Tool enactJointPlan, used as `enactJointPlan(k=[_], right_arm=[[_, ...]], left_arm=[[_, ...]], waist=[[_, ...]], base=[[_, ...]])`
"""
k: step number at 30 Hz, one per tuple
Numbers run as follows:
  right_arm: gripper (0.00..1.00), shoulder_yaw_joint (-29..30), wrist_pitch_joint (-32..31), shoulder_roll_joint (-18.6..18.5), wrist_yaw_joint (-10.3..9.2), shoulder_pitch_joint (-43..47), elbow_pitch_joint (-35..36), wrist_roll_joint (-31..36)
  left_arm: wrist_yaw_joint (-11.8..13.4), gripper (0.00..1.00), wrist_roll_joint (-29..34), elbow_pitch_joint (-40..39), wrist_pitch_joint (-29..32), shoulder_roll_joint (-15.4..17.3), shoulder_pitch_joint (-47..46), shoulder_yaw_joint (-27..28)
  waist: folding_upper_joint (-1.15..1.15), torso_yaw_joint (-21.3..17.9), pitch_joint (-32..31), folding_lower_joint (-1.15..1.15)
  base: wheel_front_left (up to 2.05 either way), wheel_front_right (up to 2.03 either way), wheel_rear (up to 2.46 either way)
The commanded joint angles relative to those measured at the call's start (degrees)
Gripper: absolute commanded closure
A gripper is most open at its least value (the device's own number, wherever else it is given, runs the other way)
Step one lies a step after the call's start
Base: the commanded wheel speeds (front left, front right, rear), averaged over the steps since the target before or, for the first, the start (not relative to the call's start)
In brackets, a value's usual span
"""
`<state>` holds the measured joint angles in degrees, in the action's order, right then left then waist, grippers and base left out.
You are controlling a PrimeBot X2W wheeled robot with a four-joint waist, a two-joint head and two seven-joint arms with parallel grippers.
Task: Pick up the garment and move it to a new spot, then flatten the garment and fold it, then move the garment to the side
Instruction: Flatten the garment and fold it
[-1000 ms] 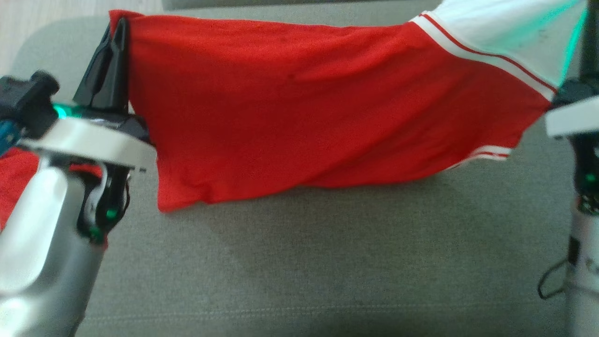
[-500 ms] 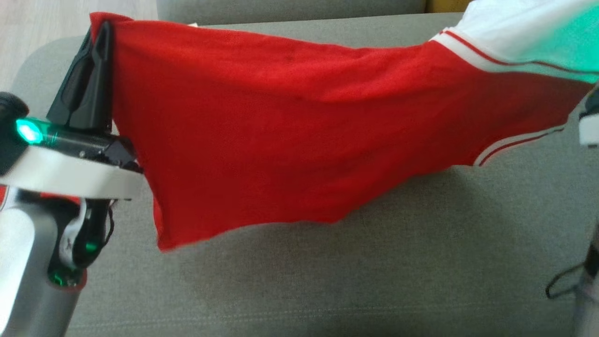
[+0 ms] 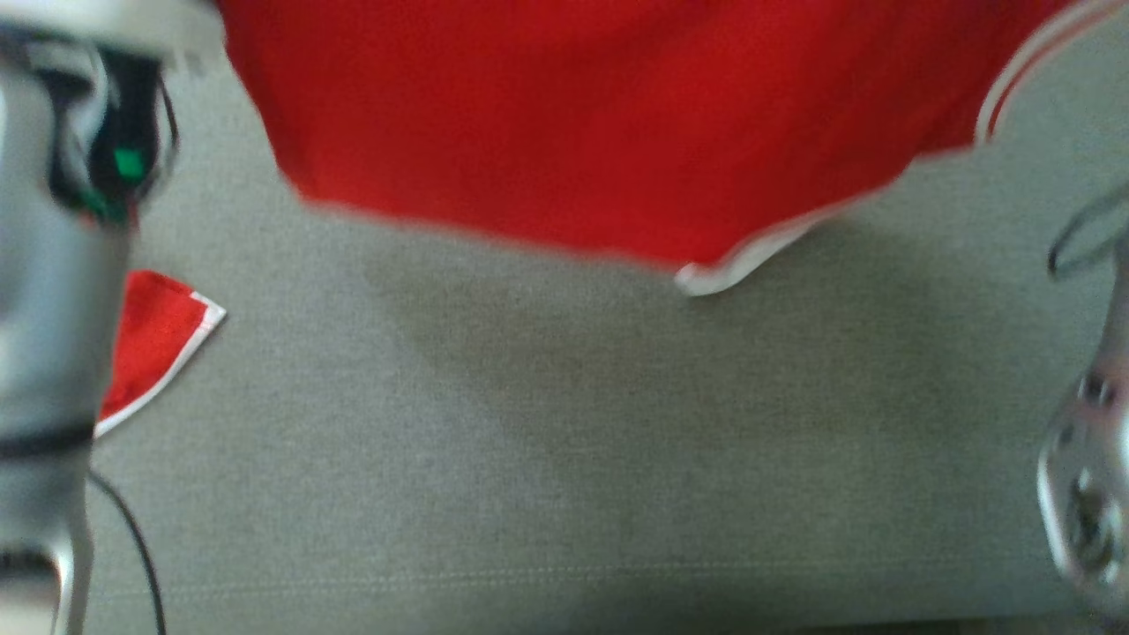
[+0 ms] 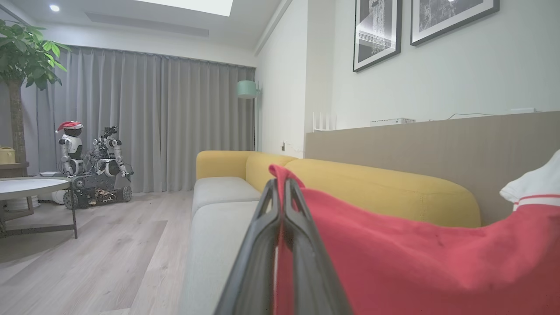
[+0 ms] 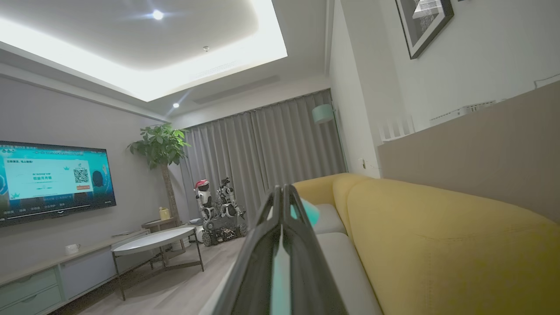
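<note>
Left fingers (image 4: pixel 275 192): pressed tight together, pinching the red edge of the garment (image 4: pixel 393 253). A fold of red pokes up past the tips.

Right fingers (image 5: pixel 282 197): also pressed together, clamped on a thin pale strip of cloth tinted teal. A bit of it sticks out beside the tips. Reads as the garment's white part.

Head view is blurred. Left forearm (image 3: pixel 44 309) is at the sofa's left side, right arm (image 3: pixel 1085 494) at its right side. The garment is strung between them and hangs over the grey sofa seat (image 3: pixel 573 485), with its shadow on the cushion. The lowest point is a white-trimmed hem corner (image 3: pixel 706 278) over mid-seat; the blur hides whether it touches.

A red corner with white trim (image 3: pixel 159 339) lies on the seat near its left edge, just beside the left forearm. Can't tell if it belongs to the same garment.

Farther out in the left wrist view, the red cloth runs to a white sleeve (image 4: pixel 536 183) with a red stripe, in front of the yellow sofa back (image 4: pixel 372 188).

Far end of the room: round table (image 4: pixel 30 186), and another robot in a red hat (image 4: pixel 72 148) by the grey curtains (image 4: pixel 175 122).
</note>
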<state>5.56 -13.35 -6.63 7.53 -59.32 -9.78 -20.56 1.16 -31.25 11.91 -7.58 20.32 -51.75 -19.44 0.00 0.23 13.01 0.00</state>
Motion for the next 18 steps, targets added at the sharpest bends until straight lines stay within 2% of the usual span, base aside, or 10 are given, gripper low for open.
enactJointPlan(k=[1, 5, 10, 14, 18], right_arm=[[1.0, -1.4, 1.27, 0.41, -0.04, -4.41, -0.54, 0.05], [1.0, -2.81, 7.35, 0.92, -0.04, -14.44, -12.52, 0.27], [1.0, -5.33, 17.06, 1.36, -0.04, -24.24, -26.04, -0.22], [1.0, -7.94, 24.0, 1.43, -0.04, -30.9, -33.79, -0.48], [1.0, -10.88, 25.89, 1.7, -0.04, -33.99, -41.58, -1.22]], left_arm=[[-0.63, 1.0, 0.38, 0.76, -0.9, 1.67, -5.03, 2.16], [-3.74, 1.0, 1.11, 11.7, -4.48, -1.06, -14.36, 1.09], [-5.55, 1.0, 3.01, 23.68, -6.91, -3.97, -22.98, 0.31], [-6.59, 1.0, 4.1, 29.21, -7.36, -5.99, -27.49, 0.86], [-7.17, 1.0, 5.67, 32.93, -7.4, -7.55, -27.8, 1.85]], waist=[[0.0, 0.3, 1.61, 0.0], [0.0, 0.66, 2.94, 0.0], [0.0, 1.15, 3.64, 0.0], [0.0, 1.45, 5.9, 0.0], [0.0, 1.38, 8.07, 0.0]], base=[[0.0, 0.0, 0.0], [0.0, 0.0, 0.0], [0.0, 0.0, 0.0], [0.0, 0.0, 0.0], [0.0, 0.0, 0.0]])
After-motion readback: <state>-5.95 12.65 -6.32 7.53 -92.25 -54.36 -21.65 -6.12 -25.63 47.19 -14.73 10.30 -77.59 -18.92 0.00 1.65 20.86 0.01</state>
